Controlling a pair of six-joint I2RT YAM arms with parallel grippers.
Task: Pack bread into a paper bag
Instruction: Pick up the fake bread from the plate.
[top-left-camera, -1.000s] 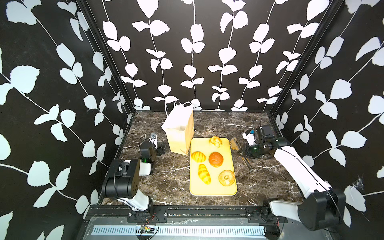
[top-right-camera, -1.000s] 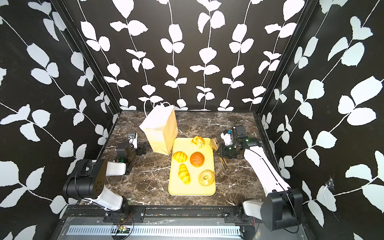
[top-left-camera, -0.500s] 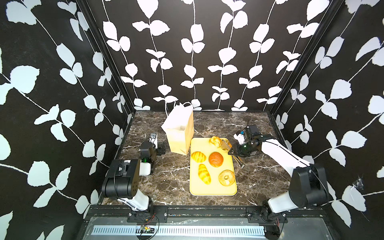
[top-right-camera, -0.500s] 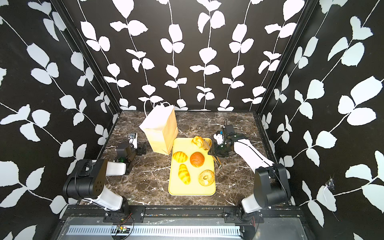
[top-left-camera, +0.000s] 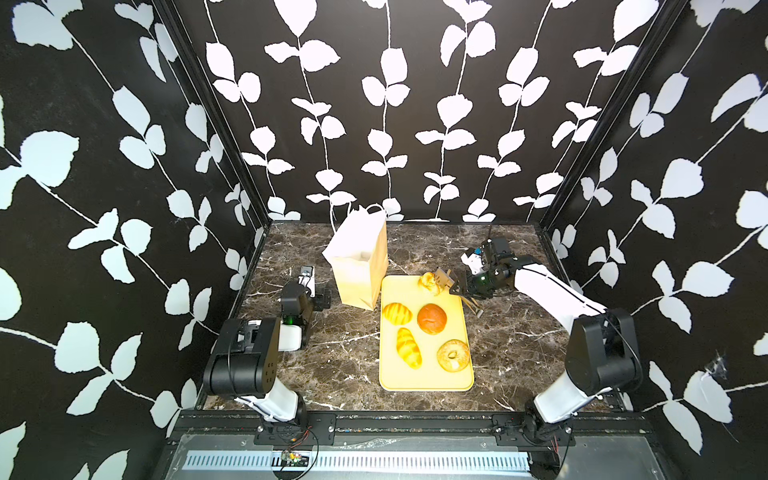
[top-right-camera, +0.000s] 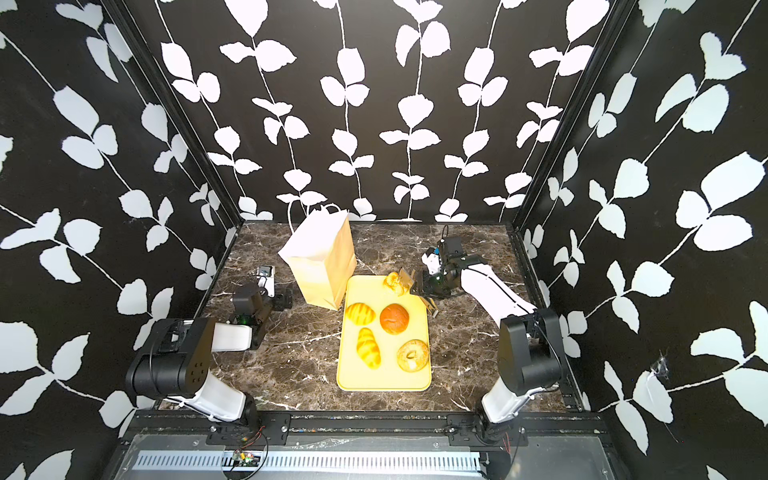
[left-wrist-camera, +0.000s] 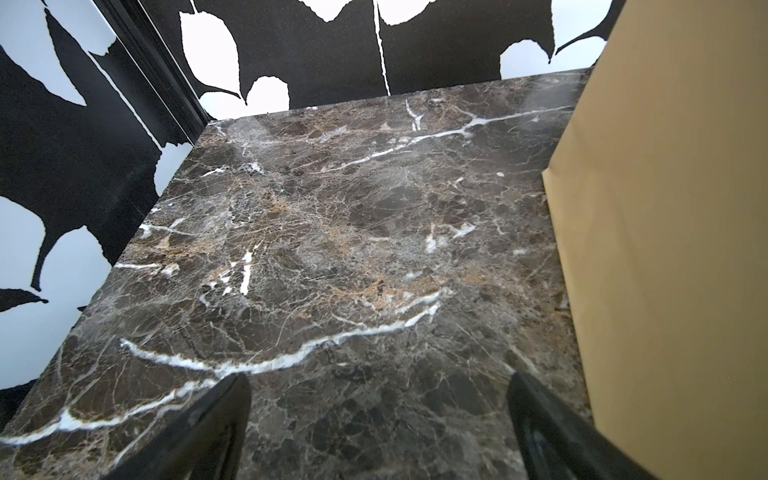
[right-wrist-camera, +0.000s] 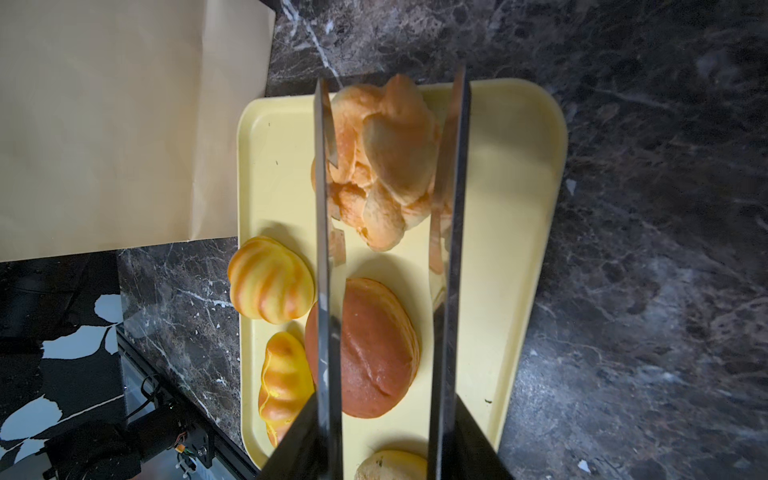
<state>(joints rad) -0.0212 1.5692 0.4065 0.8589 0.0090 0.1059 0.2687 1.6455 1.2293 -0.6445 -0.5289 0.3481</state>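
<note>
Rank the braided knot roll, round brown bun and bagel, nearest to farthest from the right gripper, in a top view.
1. Braided golden knot roll, far end of the yellow tray, beside the right gripper.
2. Round brown bun, mid-tray.
3. Tan ring-shaped bagel, tray's near end.

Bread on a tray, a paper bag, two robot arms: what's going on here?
The robot is packing bread into the paper bag. Its right hand holds metal tongs, whose blades straddle the knot roll at the far end of the tray; it is not yet lifted. The oval roll, bun, croissant and bagel lie on the tray. The left hand is open beside the upright bag, holding nothing.
</note>
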